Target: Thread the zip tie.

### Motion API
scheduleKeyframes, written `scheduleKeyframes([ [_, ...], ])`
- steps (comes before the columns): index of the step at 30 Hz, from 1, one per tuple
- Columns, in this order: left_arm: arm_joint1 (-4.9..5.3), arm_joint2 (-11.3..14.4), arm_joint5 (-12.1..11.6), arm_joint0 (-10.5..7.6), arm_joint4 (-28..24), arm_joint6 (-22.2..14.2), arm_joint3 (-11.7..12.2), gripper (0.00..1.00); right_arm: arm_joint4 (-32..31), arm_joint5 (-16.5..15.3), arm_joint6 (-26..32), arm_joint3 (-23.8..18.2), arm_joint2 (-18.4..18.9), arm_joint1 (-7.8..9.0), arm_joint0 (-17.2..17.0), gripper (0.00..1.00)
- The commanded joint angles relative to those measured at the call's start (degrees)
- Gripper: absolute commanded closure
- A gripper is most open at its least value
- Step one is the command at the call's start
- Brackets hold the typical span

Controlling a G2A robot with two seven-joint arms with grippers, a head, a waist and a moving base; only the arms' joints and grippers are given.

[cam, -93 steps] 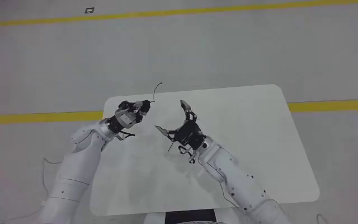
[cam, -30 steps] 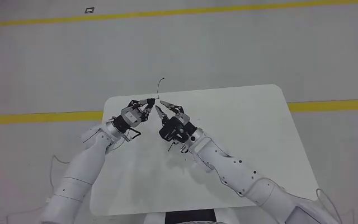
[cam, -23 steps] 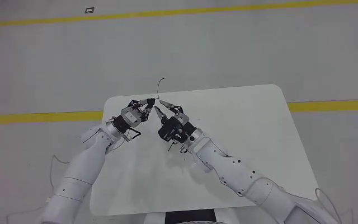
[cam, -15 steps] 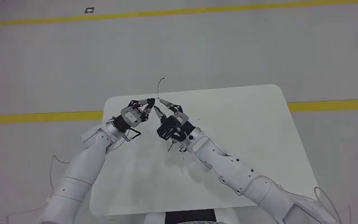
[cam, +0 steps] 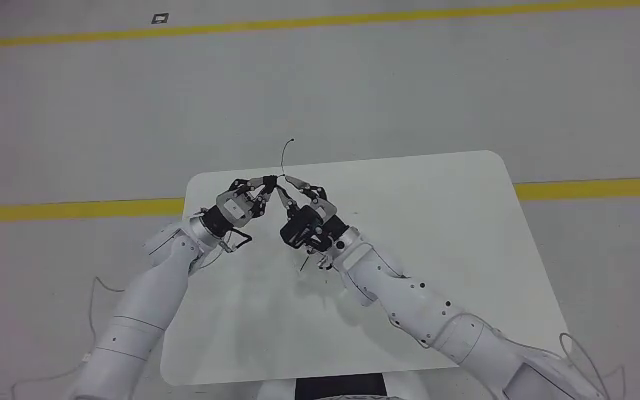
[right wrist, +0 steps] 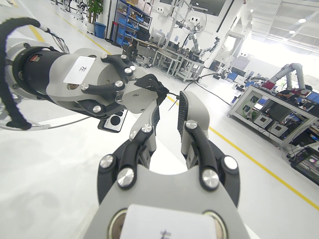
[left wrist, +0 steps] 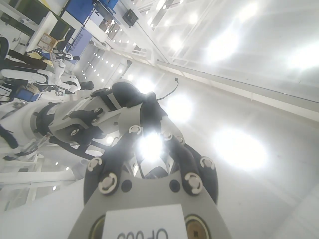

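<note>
Threading is not yet done, by the look of it. The zip tie (right wrist: 174, 97) forms no closed loop, and both of its ends appear free. One step looks settled: the left gripper (right wrist: 160, 90) is clamped on the tie partway along its length. What seems to remain is for the other arm to take the short end and feed it through the head. Which end carries the head is too small to say for certain.

Both arms stretch out from the near side of the white tabletop (cam: 450, 250). They angle toward each other, and their wrists close in over its far left part. The right gripper (right wrist: 170, 103) is open, its two ribbed fingers on either side of the stub that sticks out of the left gripper. The stub lies close to one pad, and whether it touches cannot be told.

From above, the left gripper (cam: 268, 185) and the right gripper (cam: 290, 186) stand almost tip to tip, raised off the tabletop near its far edge. Farthest out, the long part of the zip tie (cam: 283, 155) arcs up and away past that edge. It is unsupported and hooks over slightly at its tip.
</note>
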Motion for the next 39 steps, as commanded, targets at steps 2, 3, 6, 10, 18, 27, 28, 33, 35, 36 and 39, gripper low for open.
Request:
scheduleKeyframes([
  [2,0.00,0.00,0.00,0.00,0.00,0.00,0.00,1.00,0.00,0.42,-0.04,0.04,-0.20,0.00,0.18,0.83],
  [3,0.00,0.00,0.00,0.00,0.00,0.00,0.00,1.00,0.00,0.55,-0.05,0.04,-0.27,0.01,0.23,0.85],
  [6,0.00,0.00,0.00,0.00,0.00,0.00,0.00,1.00,0.00,0.90,-0.10,0.04,-0.43,0.03,0.32,0.87],
  [10,0.00,0.00,0.00,0.00,0.00,0.00,0.00,1.00,0.00,1.17,-0.16,0.04,-0.53,0.03,0.37,1.00],
  [18,0.00,0.00,0.00,0.00,0.00,0.00,0.00,1.00,0.00,1.86,0.02,0.15,-0.51,0.32,0.42,1.00],
  [27,0.00,0.00,0.00,0.00,0.00,0.00,0.00,1.00,0.00,2.23,0.42,-0.27,-0.26,1.12,0.10,1.00],
  [28,0.00,0.00,0.00,0.00,0.00,0.00,0.00,1.00,0.00,2.24,0.49,-0.30,-0.31,1.27,0.04,1.00],
  [33,0.00,0.00,0.00,0.00,0.00,0.00,0.00,1.00,0.00,2.33,0.81,-0.66,-0.23,1.89,-0.33,1.00],
  [35,0.00,0.00,0.00,0.00,0.00,0.00,0.00,1.00,0.00,2.40,1.00,-0.85,-0.02,2.17,-0.57,1.00],
  [36,0.00,0.00,0.00,0.00,0.00,0.00,0.00,1.00,0.00,2.39,1.02,-0.94,0.09,2.29,-0.66,1.00],
  [39,0.00,0.00,0.00,0.00,0.00,0.00,0.00,1.00,0.00,2.35,1.18,-1.18,0.46,2.72,-0.94,1.00],
])
